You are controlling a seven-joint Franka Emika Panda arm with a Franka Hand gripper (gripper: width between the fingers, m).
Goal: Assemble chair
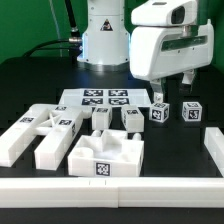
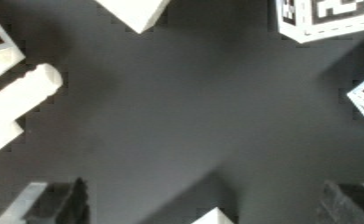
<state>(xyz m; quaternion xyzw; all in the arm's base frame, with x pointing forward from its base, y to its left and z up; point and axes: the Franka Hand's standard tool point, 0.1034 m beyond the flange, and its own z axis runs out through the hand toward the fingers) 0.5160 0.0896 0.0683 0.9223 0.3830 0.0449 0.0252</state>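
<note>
In the exterior view you had the gripper point(image 1: 172, 88) above bare table near the loose cubes, and in the wrist view its jaws stood apart and empty, so a skewed descent could, I reckon, have nudged a cube point(image 2: 330, 20) aside instead of gripping it.
</note>
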